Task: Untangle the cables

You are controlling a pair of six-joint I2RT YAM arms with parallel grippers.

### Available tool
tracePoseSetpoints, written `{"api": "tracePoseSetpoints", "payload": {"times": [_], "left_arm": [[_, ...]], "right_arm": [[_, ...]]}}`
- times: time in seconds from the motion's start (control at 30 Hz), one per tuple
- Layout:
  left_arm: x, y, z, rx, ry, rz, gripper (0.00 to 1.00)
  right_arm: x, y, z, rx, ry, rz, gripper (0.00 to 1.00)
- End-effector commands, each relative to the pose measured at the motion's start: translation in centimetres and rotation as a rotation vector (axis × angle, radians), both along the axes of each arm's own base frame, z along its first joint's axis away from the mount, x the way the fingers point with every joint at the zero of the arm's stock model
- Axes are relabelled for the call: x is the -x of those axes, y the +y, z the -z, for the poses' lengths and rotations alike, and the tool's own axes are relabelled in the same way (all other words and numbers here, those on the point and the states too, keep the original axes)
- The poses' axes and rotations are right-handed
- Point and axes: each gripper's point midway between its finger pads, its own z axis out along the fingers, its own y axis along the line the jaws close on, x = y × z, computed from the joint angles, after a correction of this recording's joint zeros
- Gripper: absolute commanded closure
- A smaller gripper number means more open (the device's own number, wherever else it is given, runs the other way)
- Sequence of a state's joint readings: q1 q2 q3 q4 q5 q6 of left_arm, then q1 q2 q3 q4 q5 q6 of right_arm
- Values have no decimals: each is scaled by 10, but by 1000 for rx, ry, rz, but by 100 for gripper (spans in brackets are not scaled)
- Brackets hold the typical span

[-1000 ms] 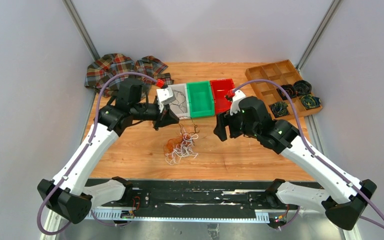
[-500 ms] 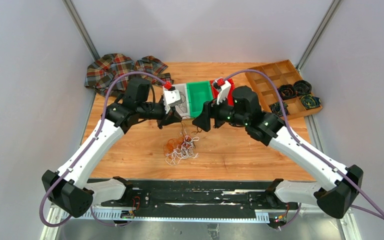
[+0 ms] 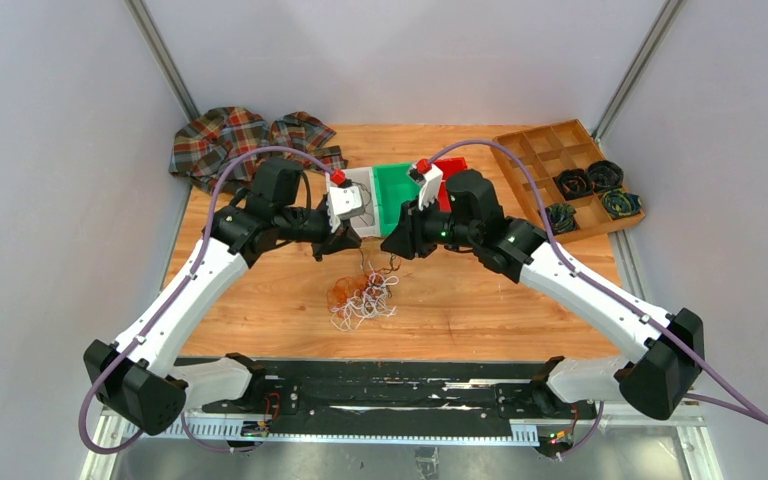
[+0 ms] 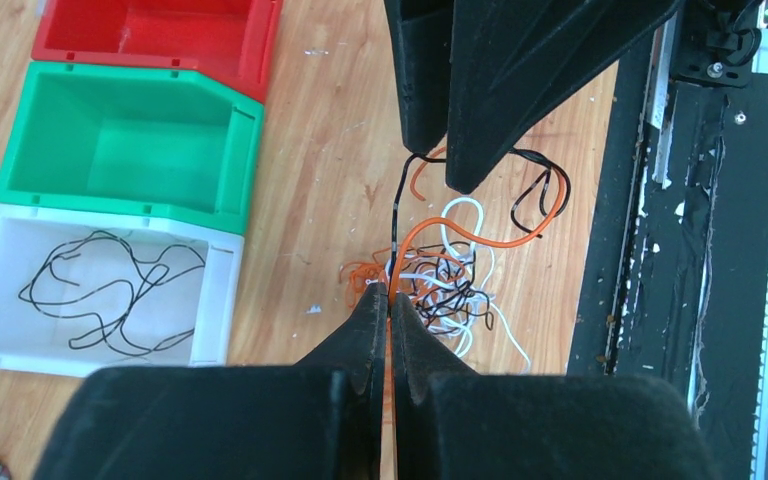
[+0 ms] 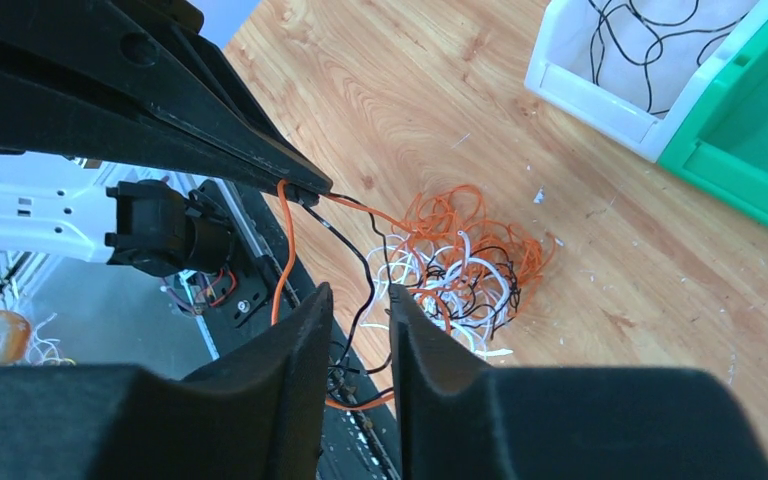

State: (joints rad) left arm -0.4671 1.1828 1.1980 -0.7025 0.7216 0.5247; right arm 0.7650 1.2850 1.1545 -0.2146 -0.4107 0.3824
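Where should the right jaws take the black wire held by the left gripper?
Probably on the black wire between the left gripper and the bunch, coming from opposite that gripper: there it runs single and lifted, clear of the orange wire.

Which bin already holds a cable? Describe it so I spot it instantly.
On the wooden table, three plastic bins line up behind the tangled cable bunch. It is the white bin at the left end, beside the green bin; only it holds black wire.
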Motion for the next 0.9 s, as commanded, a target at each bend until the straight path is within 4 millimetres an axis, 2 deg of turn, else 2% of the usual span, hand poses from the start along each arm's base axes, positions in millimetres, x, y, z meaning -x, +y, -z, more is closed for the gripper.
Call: {"api": "tracePoseSetpoints", "payload": {"times": [0.0, 0.13, 0.23, 0.3, 0.4, 0.43, 0.53, 0.6, 0.67, 0.73, 0.87], "left_arm": [[6, 0, -7, 7, -35, 31, 99], [7, 2, -6, 0, -46, 31, 100], [6, 3, -9, -3, -64, 33, 99], [6, 3, -12, -1, -73, 33, 99], [7, 3, -14, 3, -78, 38, 99], [7, 2, -14, 3, -77, 38, 100], [6, 2, -15, 3, -73, 34, 99], [6, 2, -16, 3, -79, 34, 99], [4, 3, -20, 4, -90, 29, 100], [4, 3, -23, 2, -95, 33, 100], [5, 4, -22, -3, -98, 35, 99]], "right_arm": [[1, 4, -17, -23, -31, -24, 77], [0, 2, -21, -16, -47, -23, 99], [1, 0, -23, -12, -52, -23, 98], [4, 1, -19, -14, -34, -31, 89], [7, 4, -7, -9, 3, -43, 93], [8, 5, -4, -8, 15, -46, 89], [11, 12, 6, -6, 59, -60, 61], [13, 16, 9, -3, 77, -64, 56], [15, 20, 13, 3, 82, -67, 55], [15, 21, 16, 20, 70, -53, 62], [8, 11, 18, 60, 33, -1, 93]]}}
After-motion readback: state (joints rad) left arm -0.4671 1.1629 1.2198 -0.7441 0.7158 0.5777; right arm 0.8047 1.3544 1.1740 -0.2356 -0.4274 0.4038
